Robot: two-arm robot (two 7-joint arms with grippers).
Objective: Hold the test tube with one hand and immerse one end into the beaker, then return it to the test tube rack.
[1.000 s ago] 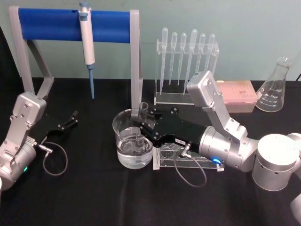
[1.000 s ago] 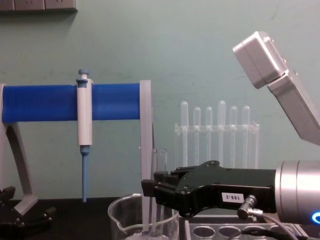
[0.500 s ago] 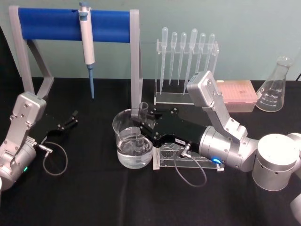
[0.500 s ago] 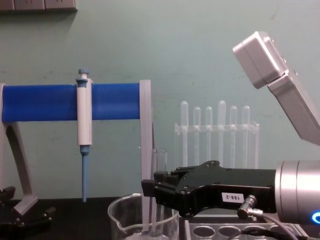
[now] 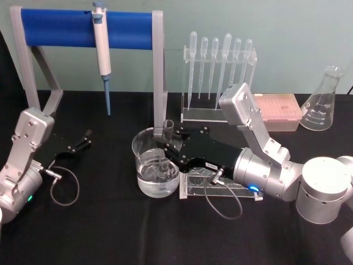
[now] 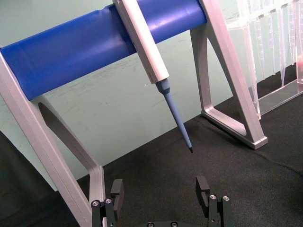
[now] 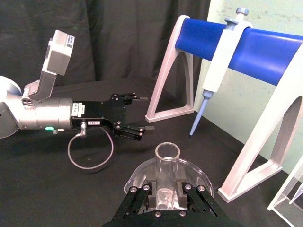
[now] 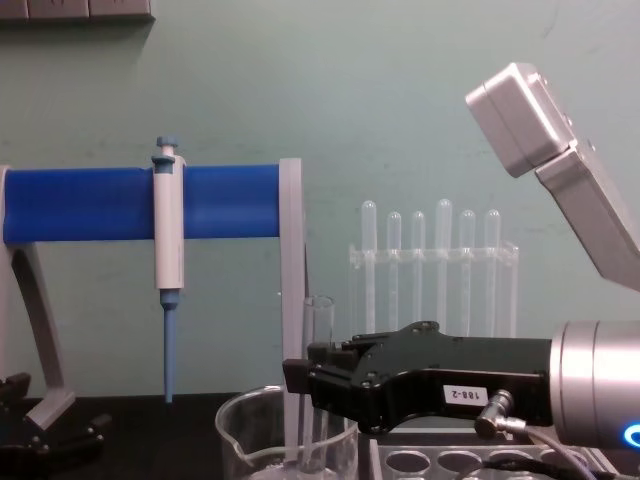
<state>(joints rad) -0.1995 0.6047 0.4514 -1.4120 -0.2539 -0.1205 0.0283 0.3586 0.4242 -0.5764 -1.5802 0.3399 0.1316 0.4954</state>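
Two flat jaws of the right gripper (image 5: 164,144) are pinched to a tube's width on the test tube (image 5: 167,127), clamping it below its flared rim. The tube stands upright at the centre of the head view, with its lower end down inside the beaker (image 5: 144,161), in clear liquid. In the chest view the right gripper (image 8: 300,378) lies level, reaching in from the right edge, its silver wrist behind it. The test tube rack (image 5: 223,191) sits just right of the beaker, under that wrist. At the left edge of the head view the left gripper (image 5: 83,141) rests low over the black table, spread wide and empty.
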